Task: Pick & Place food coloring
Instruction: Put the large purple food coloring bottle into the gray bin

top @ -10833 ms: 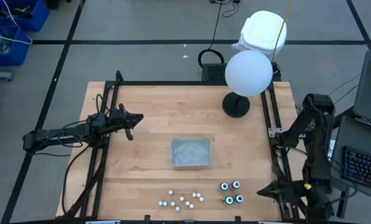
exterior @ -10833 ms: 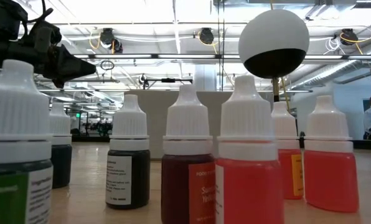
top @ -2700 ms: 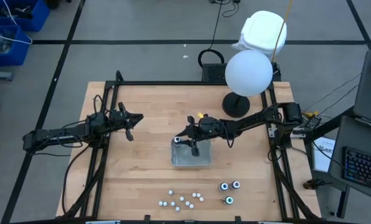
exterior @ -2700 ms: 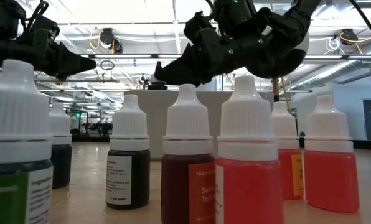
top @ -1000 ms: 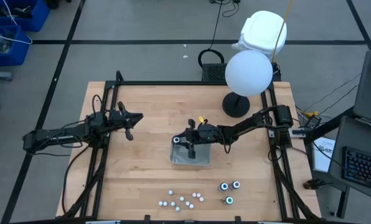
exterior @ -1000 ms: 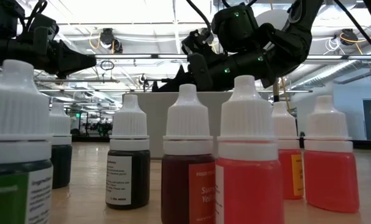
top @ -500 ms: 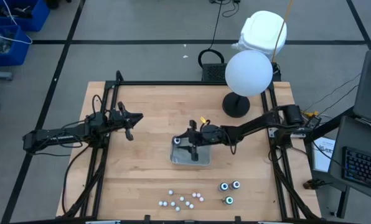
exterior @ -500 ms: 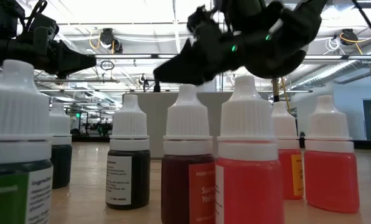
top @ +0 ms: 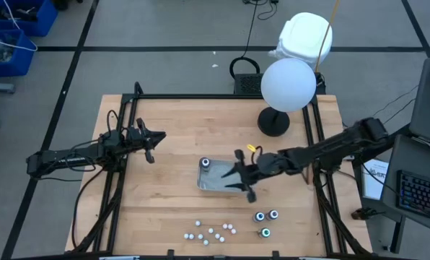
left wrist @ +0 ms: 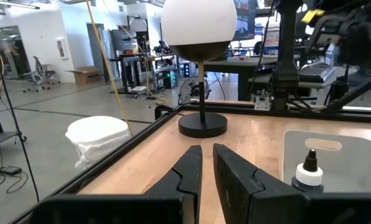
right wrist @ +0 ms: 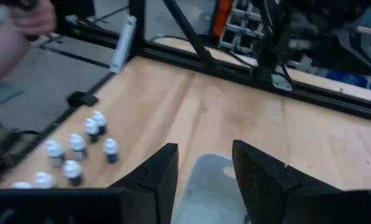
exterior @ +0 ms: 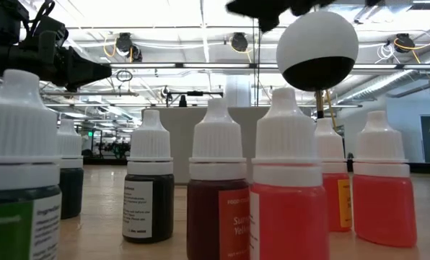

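One tiny dark bottle with a whitish, blue-ringed top (top: pixel 205 163) stands upright in the far left corner of the clear plastic tray (top: pixel 216 183). The right end effector (top: pixel 244 182) hovers over the tray's right edge, fingers apart and empty. Three more, probably matching, bottles (top: pixel 266 221) and many white-capped ones sit on the wooden bench (top: pixel 179 130). The left end effector (top: pixel 153 146) waits at left, fingers together.

wooden table (top: pixel 172 130) with clear tray (top: pixel 216 180), food coloring (top: pixel 266 222), lamp (top: pixel 273 123)

One food coloring bottle (top: pixel 205 163) upright in tray (top: pixel 213 185); many bottles (top: pixel 266 222) outside.
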You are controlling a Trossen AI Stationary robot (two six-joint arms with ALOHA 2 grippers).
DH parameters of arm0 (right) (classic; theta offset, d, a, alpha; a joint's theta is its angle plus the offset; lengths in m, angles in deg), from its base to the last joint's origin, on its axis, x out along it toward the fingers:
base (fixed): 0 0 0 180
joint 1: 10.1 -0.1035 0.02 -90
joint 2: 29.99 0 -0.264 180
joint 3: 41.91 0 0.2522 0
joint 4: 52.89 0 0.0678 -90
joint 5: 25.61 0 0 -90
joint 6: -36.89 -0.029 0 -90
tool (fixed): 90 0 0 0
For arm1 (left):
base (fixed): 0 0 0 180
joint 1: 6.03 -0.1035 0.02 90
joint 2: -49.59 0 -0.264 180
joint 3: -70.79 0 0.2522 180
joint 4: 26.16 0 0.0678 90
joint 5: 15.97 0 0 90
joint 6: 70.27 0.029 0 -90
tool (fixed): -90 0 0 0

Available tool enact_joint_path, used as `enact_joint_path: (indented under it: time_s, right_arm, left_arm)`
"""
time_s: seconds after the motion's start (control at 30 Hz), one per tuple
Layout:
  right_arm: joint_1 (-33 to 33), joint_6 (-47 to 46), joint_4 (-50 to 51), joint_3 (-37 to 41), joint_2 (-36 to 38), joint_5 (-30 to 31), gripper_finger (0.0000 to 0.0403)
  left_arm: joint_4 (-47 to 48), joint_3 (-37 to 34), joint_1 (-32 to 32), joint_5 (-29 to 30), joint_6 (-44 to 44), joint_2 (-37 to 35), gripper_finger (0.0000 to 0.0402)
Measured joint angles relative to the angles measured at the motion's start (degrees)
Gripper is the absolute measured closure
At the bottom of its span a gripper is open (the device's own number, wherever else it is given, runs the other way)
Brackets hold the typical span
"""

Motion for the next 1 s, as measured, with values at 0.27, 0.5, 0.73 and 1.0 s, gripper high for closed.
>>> enact_joint_path:
  time_s: [0.27,0.5,0.73,1.0]
  right_arm:
    - [-6.3,1.0,5.8,1.8,9.4,-0.2,0.0298]
    - [-8.9,-0.3,4.7,10.2,19.2,-0.2,0.0345]
    - [-9.6,-2.3,0.8,20.3,30.1,-0.2,0.0397]
    - [-6.9,-4.4,-11.7,33.1,39.1,-6.6,0.0401]
  left_arm:
    - [0.3,0.0,0.0,0.0,0.0,0.0,0.0355]
    - [0.3,0.0,0.0,0.0,0.0,0.0,0.0355]
    - [0.5,0.0,0.0,0.0,0.0,0.0,0.0355]
    - [0.7,0.0,0.0,0.1,0.0,0.0,0.0355]
